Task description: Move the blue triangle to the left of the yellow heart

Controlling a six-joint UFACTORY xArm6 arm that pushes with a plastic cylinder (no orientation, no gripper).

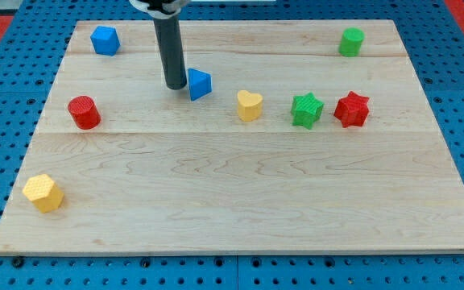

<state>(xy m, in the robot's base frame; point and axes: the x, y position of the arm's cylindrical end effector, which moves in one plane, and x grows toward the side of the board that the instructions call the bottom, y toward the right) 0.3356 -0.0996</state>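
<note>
My tip, a bare rod with no end effector to open or close, was close to the blue triangle near the bench's top edge, just left of the yellow heart; over-pushing risked knocking the heart rightward.

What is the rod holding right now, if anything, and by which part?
Nothing is held. My tip stands just at the view's left of the blue triangle, close to its left edge; contact cannot be told.

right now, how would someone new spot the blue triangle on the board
Start at the wooden board and find the dark rod, my tip, near the view's top. The blue triangle sits just right of it, left of the yellow heart, the only wedge-shaped blue block.
</note>
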